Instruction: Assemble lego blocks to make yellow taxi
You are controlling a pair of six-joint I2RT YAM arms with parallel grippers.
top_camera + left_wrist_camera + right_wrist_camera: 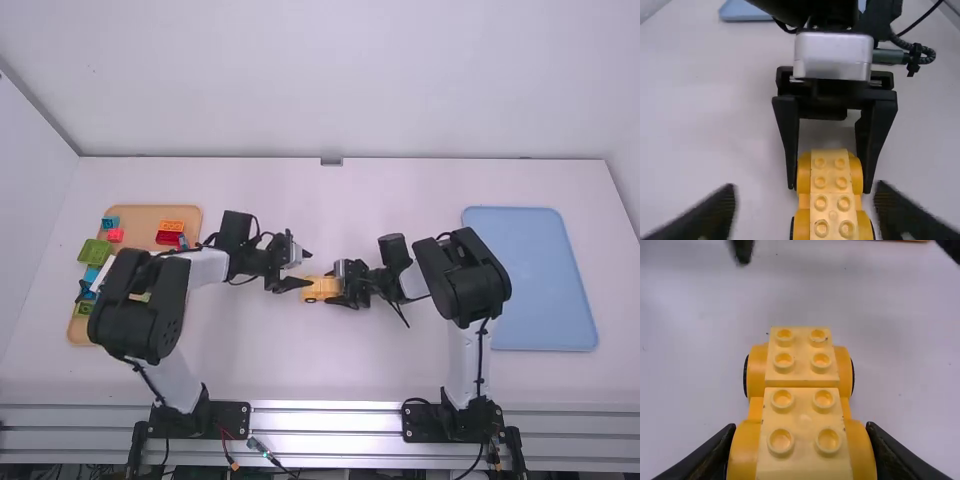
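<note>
A yellow taxi body with studs on top is near the table's middle, its wheeled sides showing in the right wrist view. My right gripper is shut on its sides at the right end, as is also visible in the right wrist view. Over the body's left end is my left gripper, open. Its blurred fingers in the left wrist view stand wide on both sides of the studded body, with gaps to it.
An orange-brown tray on the left holds several loose blocks: green, blue, red and orange. My left arm reaches over it. At the right, beyond my right arm, lies a light blue tray.
</note>
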